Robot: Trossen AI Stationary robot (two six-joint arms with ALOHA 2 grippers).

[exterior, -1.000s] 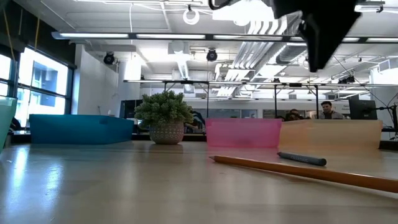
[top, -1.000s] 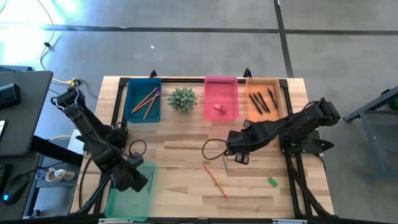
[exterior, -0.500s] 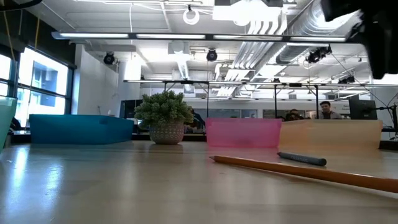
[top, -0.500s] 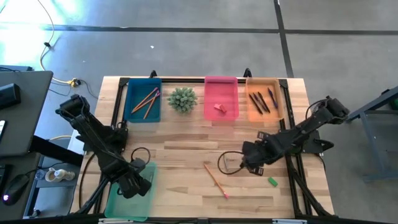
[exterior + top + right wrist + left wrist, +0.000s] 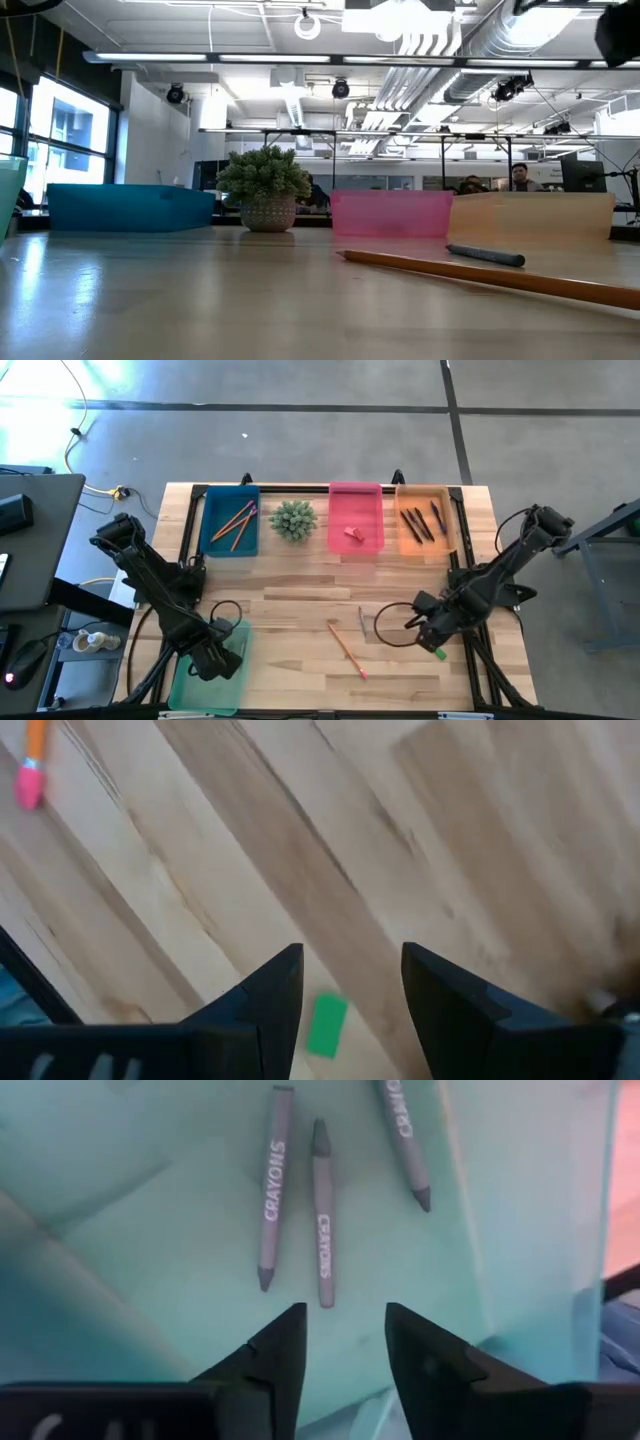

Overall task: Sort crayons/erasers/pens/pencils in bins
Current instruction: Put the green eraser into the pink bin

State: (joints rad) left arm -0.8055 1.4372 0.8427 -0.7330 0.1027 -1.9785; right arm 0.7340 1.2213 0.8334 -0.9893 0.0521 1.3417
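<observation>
A wooden counter (image 5: 300, 595) is seen from above. The left gripper (image 5: 345, 1335) hangs over the pale green bin (image 5: 205, 680) at the counter's front left corner, jaws apart and empty; three grey crayons (image 5: 321, 1210) lie loose on the bin's floor beneath them. The right gripper (image 5: 350, 985) hovers near the front right corner, jaws apart, directly above a green eraser (image 5: 326, 1024) lying on the wood. An orange pencil (image 5: 346, 649) and one grey crayon (image 5: 362, 622) lie near the counter's middle. Along the back edge stand a blue bin (image 5: 214, 530) with pencils, a small plant (image 5: 293, 519), a pink bin (image 5: 356, 495) with an eraser, and an orange bin (image 5: 447, 520) with pens.
</observation>
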